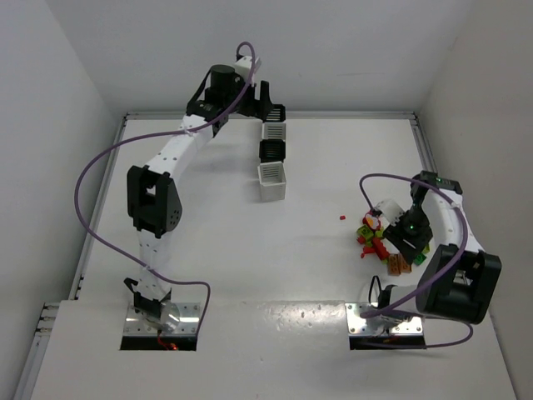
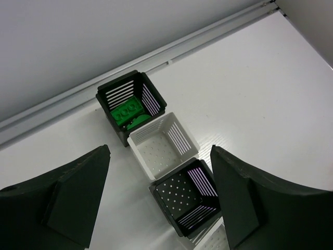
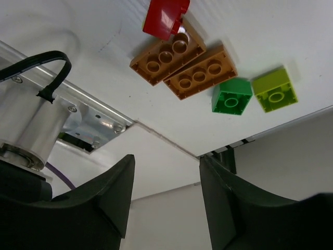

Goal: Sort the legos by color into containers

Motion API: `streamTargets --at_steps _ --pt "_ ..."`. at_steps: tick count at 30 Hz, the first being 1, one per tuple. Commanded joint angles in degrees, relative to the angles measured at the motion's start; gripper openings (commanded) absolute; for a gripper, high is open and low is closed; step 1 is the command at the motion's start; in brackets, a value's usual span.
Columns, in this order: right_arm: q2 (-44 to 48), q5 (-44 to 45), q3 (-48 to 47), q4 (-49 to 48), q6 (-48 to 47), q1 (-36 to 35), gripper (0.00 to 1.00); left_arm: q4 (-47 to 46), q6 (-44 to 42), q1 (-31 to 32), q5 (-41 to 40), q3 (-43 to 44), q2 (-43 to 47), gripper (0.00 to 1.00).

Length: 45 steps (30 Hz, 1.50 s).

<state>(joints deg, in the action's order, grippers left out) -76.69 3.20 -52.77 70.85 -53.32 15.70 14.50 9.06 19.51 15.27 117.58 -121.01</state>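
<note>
Only the left wrist view shows green legos [image 2: 127, 112] in a black container [image 2: 119, 95] (left pincer [image 2: 160, 151], right pincer [image 3: 166, 161]: agape).

no legible text, no labels, no numbers

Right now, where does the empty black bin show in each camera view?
Top external: empty black bin, upper middle, in the bin row.
Left wrist: lower middle.
Right wrist: not in it.
Shared landmark: the white bin just beyond it, toward the green bricks.
</note>
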Motion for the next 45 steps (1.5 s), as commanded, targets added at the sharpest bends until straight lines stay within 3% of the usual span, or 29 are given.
streamTargets --at_steps 1,8,15,21,25,45 --pt "0.57 4.35 2.66 -1.06 4.27 1.52 0.53 0.79 -1.06 -0.70 0.64 2.83 1.92 0.84" --pt "3.30 7.78 8.13 -3.88 6.64 5.82 0.47 0.79 -1.59 0.97 -0.41 4.41 1.30 0.84" --pt "-2.41 5.68 8.92 -8.78 5.24 13.73 0.46 0.79 -2.12 2.03 -0.41 4.41 1.30 0.84" --pt "-4.70 5.67 8.74 -15.29 -1.24 17.78 0.62 1.32 -3.17 2.03 -1.47 4.41 1.30 0.84" --pt "-5.22 3.92 9.27 -21.09 -2.58 18.31 0.67 1.32 -2.64 2.03 -1.47 4.41 0.69 0.84" --pt "-19.72 1.11 10.67 -32.18 -1.44 17.25 0.67 1.32 -3.79 2.03 -2.00 5.38 0.16 0.85"
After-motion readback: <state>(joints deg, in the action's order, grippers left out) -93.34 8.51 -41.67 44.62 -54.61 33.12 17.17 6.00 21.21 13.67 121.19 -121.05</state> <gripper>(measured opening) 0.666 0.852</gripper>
